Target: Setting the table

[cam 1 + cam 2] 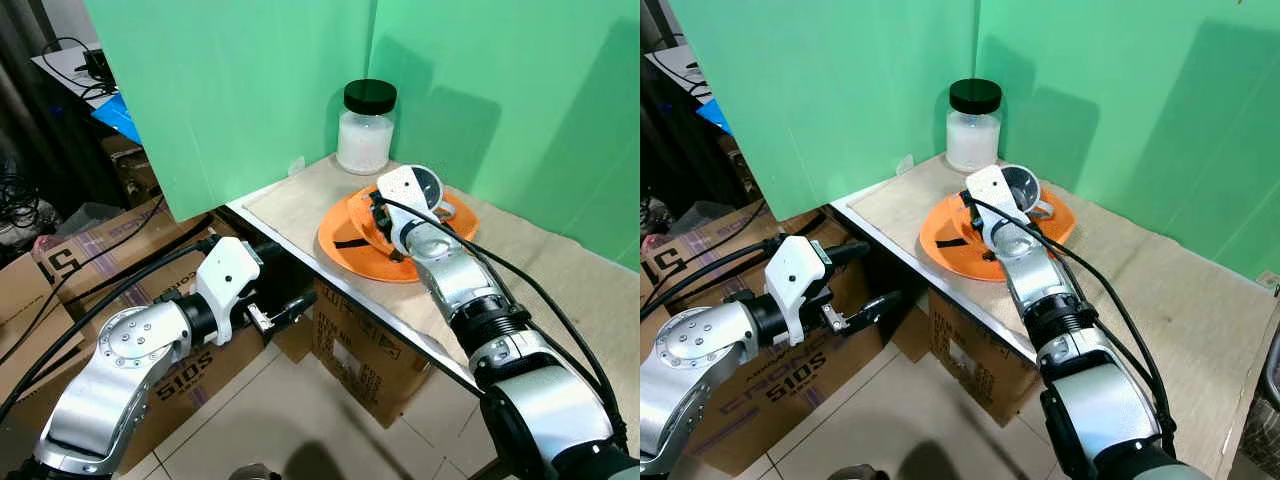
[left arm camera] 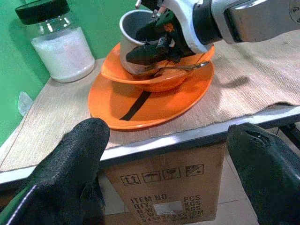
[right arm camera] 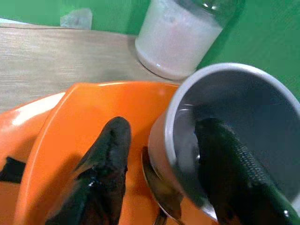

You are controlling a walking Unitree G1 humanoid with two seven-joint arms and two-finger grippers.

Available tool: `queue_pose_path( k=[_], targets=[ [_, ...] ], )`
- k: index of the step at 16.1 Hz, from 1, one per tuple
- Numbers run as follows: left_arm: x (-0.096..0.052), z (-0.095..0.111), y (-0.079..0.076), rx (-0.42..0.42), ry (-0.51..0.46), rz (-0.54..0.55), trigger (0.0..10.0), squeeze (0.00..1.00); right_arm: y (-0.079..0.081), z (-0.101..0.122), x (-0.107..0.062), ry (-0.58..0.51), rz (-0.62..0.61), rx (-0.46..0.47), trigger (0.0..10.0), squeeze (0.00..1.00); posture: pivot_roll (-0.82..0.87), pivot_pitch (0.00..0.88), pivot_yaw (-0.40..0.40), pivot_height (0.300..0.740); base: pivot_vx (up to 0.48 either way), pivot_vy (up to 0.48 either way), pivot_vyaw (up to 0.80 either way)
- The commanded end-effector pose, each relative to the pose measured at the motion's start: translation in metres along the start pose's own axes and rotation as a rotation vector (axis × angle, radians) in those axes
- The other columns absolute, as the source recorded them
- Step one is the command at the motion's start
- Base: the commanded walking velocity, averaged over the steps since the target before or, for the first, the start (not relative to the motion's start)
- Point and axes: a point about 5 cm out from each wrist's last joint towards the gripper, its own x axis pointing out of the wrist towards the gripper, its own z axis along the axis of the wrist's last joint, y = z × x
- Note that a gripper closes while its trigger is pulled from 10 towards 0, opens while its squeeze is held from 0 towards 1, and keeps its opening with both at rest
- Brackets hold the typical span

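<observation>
My right gripper point(image 3: 161, 183) is open around the cup point(image 2: 136, 40) wall, one finger inside, one outside, over the bowl point(image 2: 154, 77). The bowl sits on the plate point(image 2: 112, 101), a spoon point(image 2: 185, 67) in it. Behind stands the jar point(image 1: 366, 128). My left gripper point(image 1: 865, 280) hangs in front of the table point(image 1: 560, 270) edge, boxes point(image 1: 370, 355) underneath.

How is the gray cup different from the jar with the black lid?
The gray cup is open on top and looks empty; the jar wears a black lid and holds white powder. The cup is solid gray; the jar is see-through. The cup sits tilted in the orange bowl, with one finger of the right pincer inside it; the jar stands upright on the table mat, untouched. Both are round containers.
</observation>
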Motion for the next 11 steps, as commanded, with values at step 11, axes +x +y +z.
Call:
queue_pose_path(
  k=[11],
  targets=[
    [0.0014,0.0010,0.0005,0.016,0.008,-0.009,10.0,0.00,-0.0046,0.0064,0.0040,-0.016,-0.006,0.005,0.0,0.00,0.10,0.000,0.015,0.740,0.000,0.000,0.00]
  ],
)
